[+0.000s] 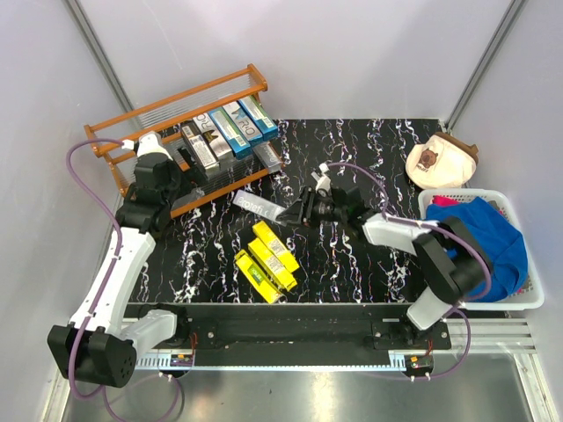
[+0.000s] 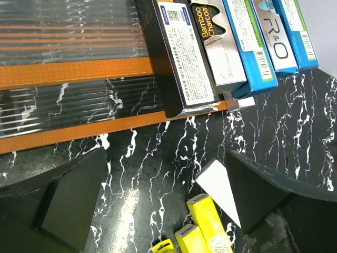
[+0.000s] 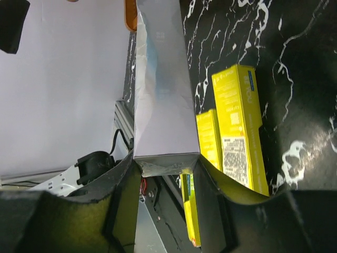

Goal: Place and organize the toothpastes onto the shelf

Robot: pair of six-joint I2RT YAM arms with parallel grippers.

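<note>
While your right gripper [image 3: 166, 164] pinches the silver carton [image 1: 257, 204] by its end, aloft near the shelf [image 1: 123, 119], your left gripper [image 2: 166, 196] hangs spread and empty there, idle.

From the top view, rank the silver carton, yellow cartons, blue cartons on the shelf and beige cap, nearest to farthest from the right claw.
1. silver carton: held in the right claw, on its left.
2. yellow cartons: on the table, toward the bases.
3. blue cartons: on the shelf, back and a little left of the claw.
4. beige cap: far right.
</note>
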